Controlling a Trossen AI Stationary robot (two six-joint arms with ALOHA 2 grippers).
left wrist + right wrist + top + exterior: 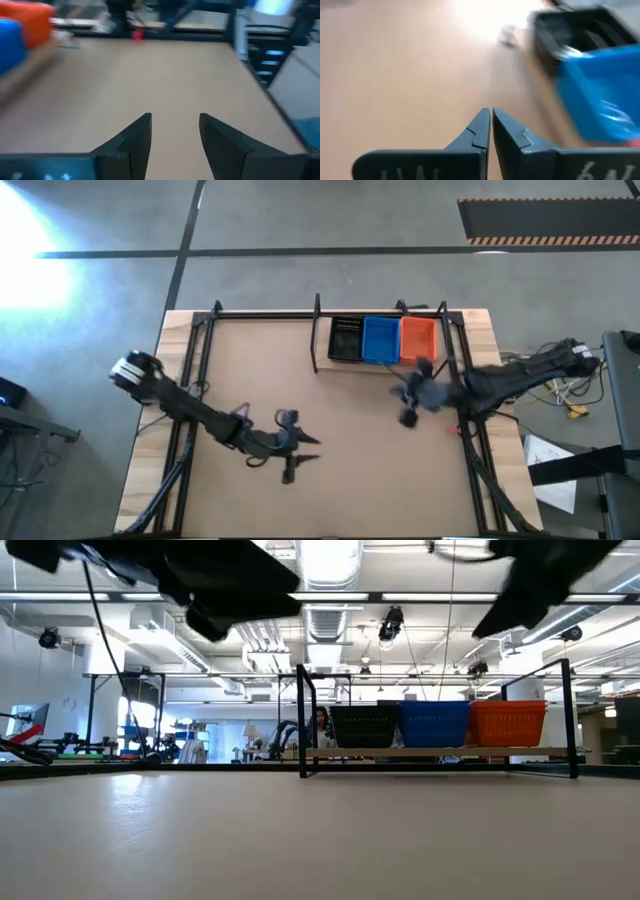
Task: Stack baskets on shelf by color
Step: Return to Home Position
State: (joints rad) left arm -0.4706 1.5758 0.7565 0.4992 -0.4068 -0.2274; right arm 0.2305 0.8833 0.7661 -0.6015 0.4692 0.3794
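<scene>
Three baskets stand side by side on the shelf (395, 365) at the table's far edge: black (347, 339), blue (380, 339) and orange (418, 338). In the low view they sit on the wooden board (440, 752) as black (365, 727), blue (434, 724) and orange (508, 723). My right gripper (410, 402) hovers just in front of the shelf, near the orange basket, its fingers shut (491, 116) and holding nothing. My left gripper (300, 452) hangs over the table's near middle, open (175, 122) and empty.
Black arm frames stand along the table's left (190, 370) and right (470, 430) sides. The shelf's thin wire posts (305, 725) rise at its ends. Bare tabletop (330, 420) lies between the two grippers and in front of the shelf.
</scene>
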